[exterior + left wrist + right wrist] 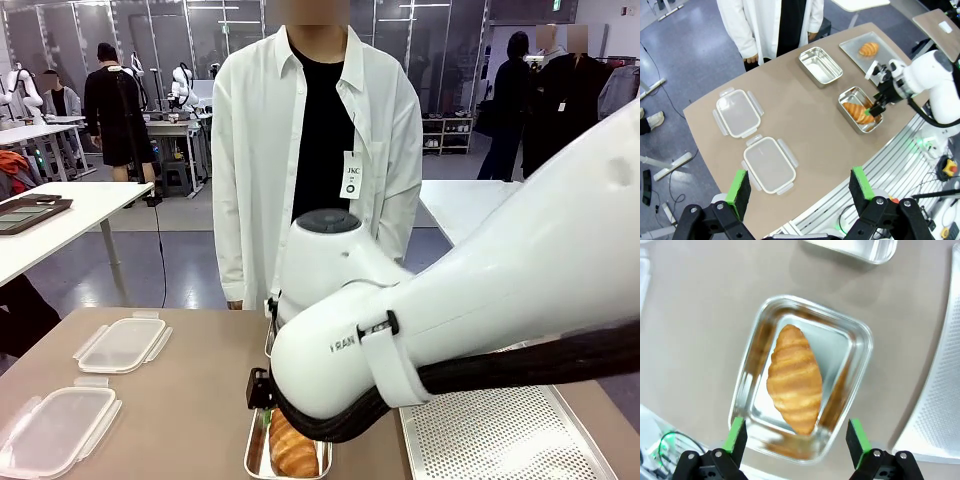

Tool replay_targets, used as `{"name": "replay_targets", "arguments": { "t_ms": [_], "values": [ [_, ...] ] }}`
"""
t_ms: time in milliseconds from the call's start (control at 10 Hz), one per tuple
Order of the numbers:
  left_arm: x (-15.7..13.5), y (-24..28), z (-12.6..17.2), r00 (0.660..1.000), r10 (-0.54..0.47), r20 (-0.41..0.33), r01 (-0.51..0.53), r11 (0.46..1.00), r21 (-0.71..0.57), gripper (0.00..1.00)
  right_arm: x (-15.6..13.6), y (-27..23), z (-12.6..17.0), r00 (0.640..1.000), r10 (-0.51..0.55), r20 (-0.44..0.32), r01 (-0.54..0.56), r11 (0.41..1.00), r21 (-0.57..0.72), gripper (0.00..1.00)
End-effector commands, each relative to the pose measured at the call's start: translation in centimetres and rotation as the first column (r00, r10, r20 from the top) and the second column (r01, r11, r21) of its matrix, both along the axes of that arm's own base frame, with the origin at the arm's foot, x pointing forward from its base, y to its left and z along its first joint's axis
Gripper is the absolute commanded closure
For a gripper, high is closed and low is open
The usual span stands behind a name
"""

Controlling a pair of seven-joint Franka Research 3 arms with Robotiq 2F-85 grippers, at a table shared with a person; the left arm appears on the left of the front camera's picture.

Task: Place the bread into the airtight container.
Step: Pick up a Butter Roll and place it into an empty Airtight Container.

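Resting in its container, bread lies beneath spread right jaws.

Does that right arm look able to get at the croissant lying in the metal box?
Probably yes. The right gripper hangs open straight above the croissant in the steel container, and nothing lies between them.

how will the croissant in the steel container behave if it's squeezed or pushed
The croissant looks flaky and puffed, so it is probably light and would likely crush under a firm squeeze. It lies loose in the smooth steel container, so a push would probably slide it.
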State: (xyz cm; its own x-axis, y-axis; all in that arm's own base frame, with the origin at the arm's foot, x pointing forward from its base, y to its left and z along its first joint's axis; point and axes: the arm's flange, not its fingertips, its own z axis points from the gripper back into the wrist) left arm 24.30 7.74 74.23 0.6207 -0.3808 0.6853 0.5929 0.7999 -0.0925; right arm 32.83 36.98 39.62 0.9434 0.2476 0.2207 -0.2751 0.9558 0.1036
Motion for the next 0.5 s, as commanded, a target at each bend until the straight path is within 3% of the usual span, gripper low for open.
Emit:
{"name": "replay_targets", "arguments": {
  "t_ms": [0,200,400],
  "values": [
    [-0.1,0.0,0.1,1.000,-0.013,0.002,0.013,1.000,0.009,0.00,-2.3,-5.8,5.3,0.997,0.067,0.031,-0.068,0.997,0.041,0.00],
    [-0.1,0.0,0.1,1.000,-0.013,0.002,0.013,1.000,0.009,0.00,-2.7,-10.3,9.0,0.996,0.082,0.039,-0.085,0.992,0.090,0.00],
    [-0.1,0.0,0.1,1.000,-0.013,0.002,0.013,1.000,0.009,0.00,-3.2,-16.7,13.5,0.991,0.082,0.107,-0.091,0.993,0.080,0.00]
  ]
}}
